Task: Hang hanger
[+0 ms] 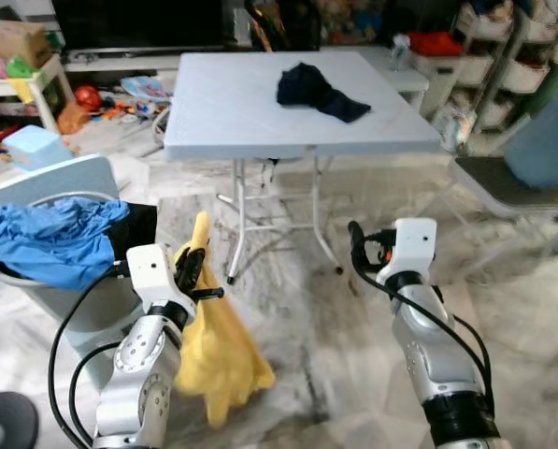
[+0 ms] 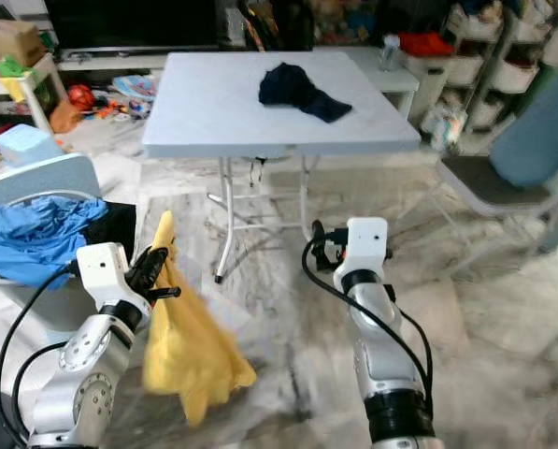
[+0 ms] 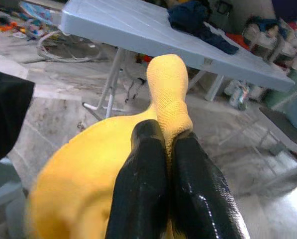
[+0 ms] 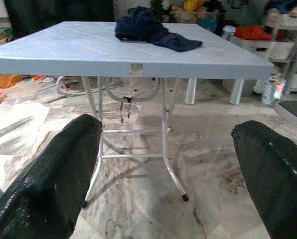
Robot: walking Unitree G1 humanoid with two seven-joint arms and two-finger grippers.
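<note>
Left gripper [image 3: 165,164] clenched on a crumpled yellow cloth [image 1: 218,360] hanging limp; right gripper [image 4: 168,164] spread wide, holding nothing.

Left gripper [image 3: 168,144] raised forward with fingers pinched tight; right gripper [image 4: 168,169] raised forward, fingers spread wide.

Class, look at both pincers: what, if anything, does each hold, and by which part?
The left pincer pinches a yellow garment at a bunched upper end; the rest hangs below. The right pincer is open, holding nothing.

Pretty even indoor light, soft overall; glare blows out the floor [image 3: 292,199] at 4 o'clock, edges smear noticeably.
</note>
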